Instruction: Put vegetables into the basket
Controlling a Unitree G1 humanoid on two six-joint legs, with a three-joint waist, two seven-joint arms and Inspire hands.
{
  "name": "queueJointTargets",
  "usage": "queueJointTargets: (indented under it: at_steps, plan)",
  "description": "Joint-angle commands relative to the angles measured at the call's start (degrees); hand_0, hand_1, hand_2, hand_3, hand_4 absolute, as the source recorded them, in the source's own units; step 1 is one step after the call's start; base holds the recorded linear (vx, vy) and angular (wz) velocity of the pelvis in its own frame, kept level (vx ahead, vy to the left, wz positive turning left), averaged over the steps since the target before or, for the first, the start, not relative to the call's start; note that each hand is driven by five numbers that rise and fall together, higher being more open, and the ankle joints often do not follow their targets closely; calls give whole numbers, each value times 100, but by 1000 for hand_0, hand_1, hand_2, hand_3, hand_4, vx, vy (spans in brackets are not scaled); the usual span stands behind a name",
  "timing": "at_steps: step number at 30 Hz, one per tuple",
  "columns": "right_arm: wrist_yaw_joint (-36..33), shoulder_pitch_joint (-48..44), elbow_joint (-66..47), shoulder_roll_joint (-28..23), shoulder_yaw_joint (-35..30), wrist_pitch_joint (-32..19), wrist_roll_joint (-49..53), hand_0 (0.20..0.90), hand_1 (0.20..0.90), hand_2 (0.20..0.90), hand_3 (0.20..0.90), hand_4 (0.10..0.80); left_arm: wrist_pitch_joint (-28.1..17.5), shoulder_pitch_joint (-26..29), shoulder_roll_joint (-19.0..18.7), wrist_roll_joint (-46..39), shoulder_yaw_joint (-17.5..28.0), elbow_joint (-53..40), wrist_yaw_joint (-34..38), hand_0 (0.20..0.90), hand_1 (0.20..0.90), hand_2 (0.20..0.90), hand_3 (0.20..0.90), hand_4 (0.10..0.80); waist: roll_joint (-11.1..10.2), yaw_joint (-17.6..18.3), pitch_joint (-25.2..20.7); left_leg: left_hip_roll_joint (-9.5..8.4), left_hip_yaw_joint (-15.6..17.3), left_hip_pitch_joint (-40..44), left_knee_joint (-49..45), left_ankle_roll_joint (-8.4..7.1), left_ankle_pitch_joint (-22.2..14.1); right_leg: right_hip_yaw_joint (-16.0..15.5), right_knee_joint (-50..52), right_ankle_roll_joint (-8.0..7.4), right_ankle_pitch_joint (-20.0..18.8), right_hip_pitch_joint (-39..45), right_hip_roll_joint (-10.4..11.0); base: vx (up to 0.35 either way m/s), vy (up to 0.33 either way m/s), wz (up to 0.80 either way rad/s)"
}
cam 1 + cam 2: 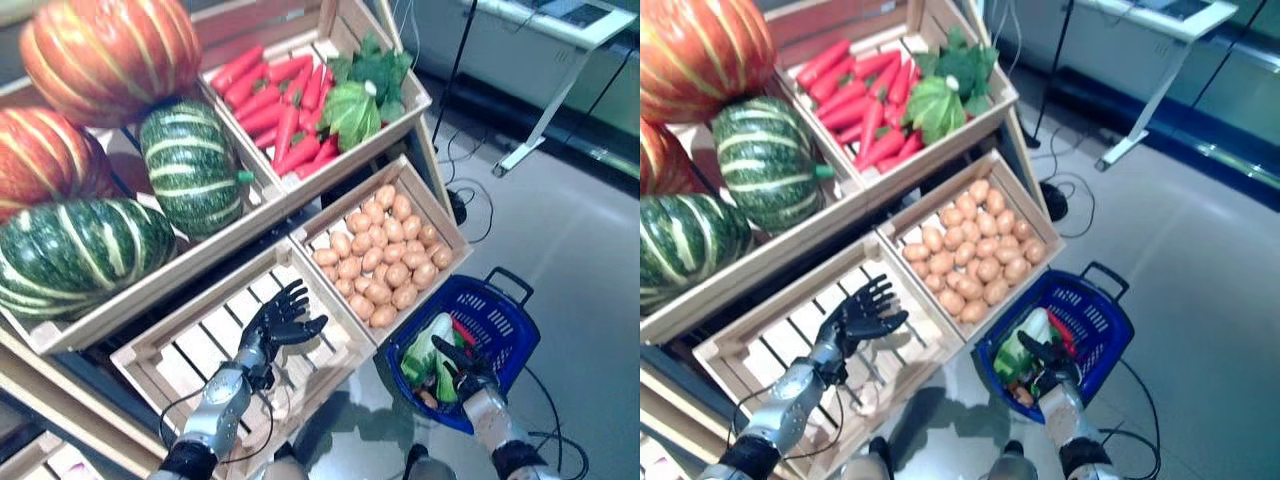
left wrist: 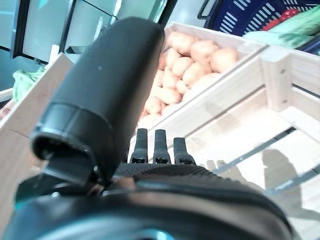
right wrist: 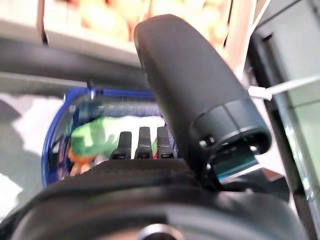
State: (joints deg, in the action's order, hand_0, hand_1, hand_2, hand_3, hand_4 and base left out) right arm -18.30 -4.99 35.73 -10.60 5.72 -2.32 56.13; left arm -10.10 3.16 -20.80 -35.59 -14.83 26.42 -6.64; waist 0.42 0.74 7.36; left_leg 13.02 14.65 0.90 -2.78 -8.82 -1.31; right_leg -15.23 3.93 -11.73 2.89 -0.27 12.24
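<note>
A blue basket (image 1: 497, 316) stands on the floor at the lower right, below the stand. In it lie a green and white leafy vegetable (image 1: 428, 345), a red carrot (image 1: 463, 331) and something orange. My right hand (image 1: 466, 372) hovers over the basket's near side, open, holding nothing; its wrist view shows three fingertips (image 3: 190, 85) above the green vegetable (image 3: 95, 137). My left hand (image 1: 284, 320) is open with spread fingers above an empty slatted crate (image 1: 190, 350). A crate of potatoes (image 1: 385, 255) sits just right of it. Carrots (image 1: 275, 100) and leafy greens (image 1: 360, 95) fill the upper crate.
Large striped pumpkins, green (image 1: 190, 165) and orange (image 1: 105, 50), fill the upper left crates. The wooden stand's corner post (image 1: 432, 160) runs down beside the potato crate. A white table leg (image 1: 545, 120) and loose cables cross the grey floor at the right.
</note>
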Motion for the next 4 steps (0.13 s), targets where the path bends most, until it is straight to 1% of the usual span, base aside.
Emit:
queueJointTargets:
  at_steps: [1,4]
  plan:
    - [-45,-164,-590,78,-70,-596,-469,900,900,900,900,800,-452,194,33,119,235,-421,-130,900,900,900,900,800,-52,-13,-422,-94,32,4,523,189,539,-64,-516,238,-653,160,23,74,25,-5]
    - [123,200,-1207,278,93,-383,-648,900,900,900,900,800,-641,-55,131,329,343,-490,-143,900,900,900,900,800,-45,97,-524,-107,79,216,758,174,544,-17,-810,231,-753,329,-55,60,20,-3]
